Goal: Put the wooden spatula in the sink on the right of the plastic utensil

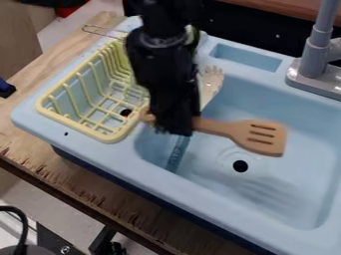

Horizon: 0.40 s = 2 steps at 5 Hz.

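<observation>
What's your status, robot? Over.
Black two-finger gripper holding slotted brown wooden spatula by handle. Over light-blue sink. Possible obstacle: pale plastic utensil beneath, partly hidden.

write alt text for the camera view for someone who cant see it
A black robot gripper holds a slotted wooden spatula over a light-blue toy sink, its head toward the picture's right. Partly hidden behind the gripper, a pale plastic utensil lies at the basin's left, near a yellow dish rack.
</observation>
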Available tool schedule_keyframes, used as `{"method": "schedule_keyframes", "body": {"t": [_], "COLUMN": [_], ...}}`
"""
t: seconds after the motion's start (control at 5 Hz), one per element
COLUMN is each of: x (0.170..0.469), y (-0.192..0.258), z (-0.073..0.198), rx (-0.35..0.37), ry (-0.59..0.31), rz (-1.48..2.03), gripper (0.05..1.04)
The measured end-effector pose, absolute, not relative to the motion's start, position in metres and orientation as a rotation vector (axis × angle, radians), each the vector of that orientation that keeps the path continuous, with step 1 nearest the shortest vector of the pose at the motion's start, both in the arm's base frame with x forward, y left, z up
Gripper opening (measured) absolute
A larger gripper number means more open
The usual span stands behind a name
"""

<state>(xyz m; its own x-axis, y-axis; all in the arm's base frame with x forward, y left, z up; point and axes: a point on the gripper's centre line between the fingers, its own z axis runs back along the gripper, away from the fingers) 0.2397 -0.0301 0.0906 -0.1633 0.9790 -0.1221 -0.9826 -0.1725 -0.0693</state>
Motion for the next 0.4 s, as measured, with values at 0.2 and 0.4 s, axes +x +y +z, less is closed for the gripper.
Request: {"method": "schedule_keyframes", "body": {"t": [0.2,0.4], "x": [0.261,0.272], "y": [-0.037,-0.045], "z": [0.084,0.075], "rx": [-0.157,-0.168], "ry": [0.031,0.011], "rz": [1.752,1.755], "gripper": [0.288,0.288]}}
